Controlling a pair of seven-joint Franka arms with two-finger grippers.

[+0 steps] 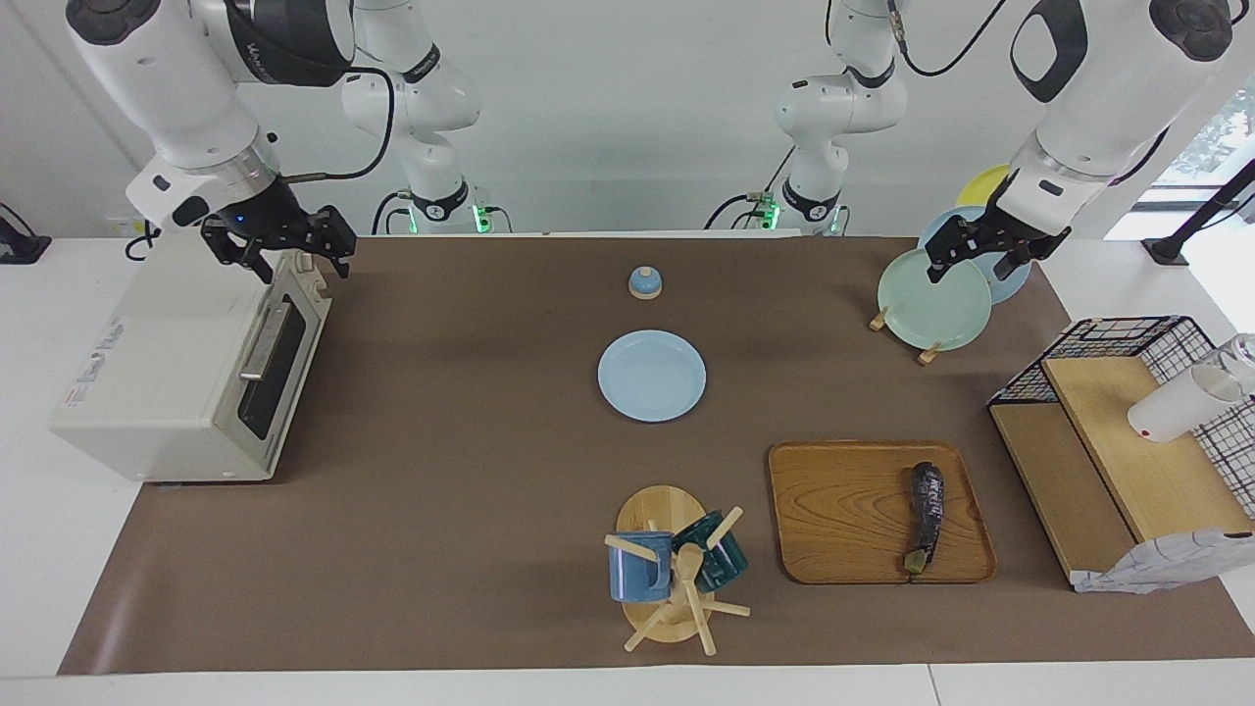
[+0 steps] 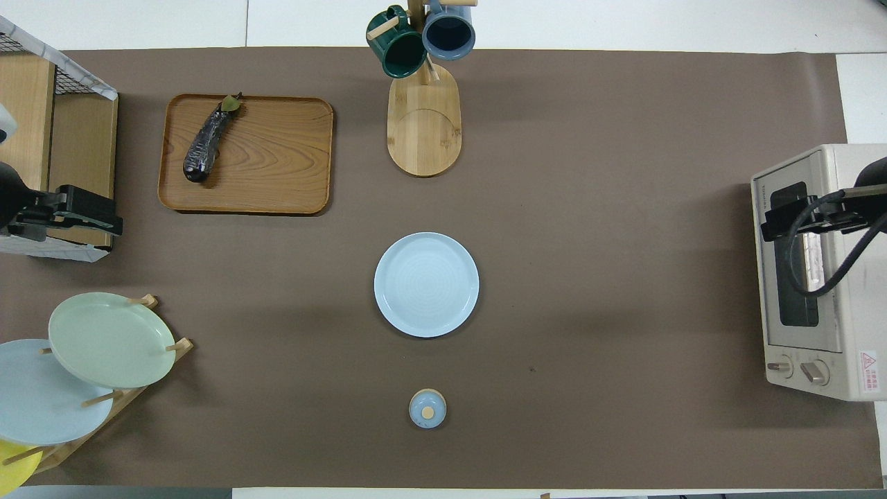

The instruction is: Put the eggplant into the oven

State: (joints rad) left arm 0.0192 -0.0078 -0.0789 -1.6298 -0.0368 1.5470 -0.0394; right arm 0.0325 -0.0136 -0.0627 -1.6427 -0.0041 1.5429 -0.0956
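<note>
I saw the eggplant (image 1: 926, 515) lying on the tray (image 1: 843, 510), well apart from the shut oven (image 1: 186, 373). Its labels were unreadable. Right gripper (image 1: 294, 250) over the oven and left gripper (image 1: 976, 257) both stood wide, empty.

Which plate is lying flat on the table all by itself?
The round light blue plate in the table's middle lies flat. The pale green plate and the others lean in the wooden plate rack.

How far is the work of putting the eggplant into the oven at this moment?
Done: nothing. The eggplant lies on the wooden tray, and the oven door is closed. In hand: nothing; the right gripper is over the oven's top, open, and the left gripper is near the plate rack, open. Left: open the door, carry the eggplant inside.
</note>
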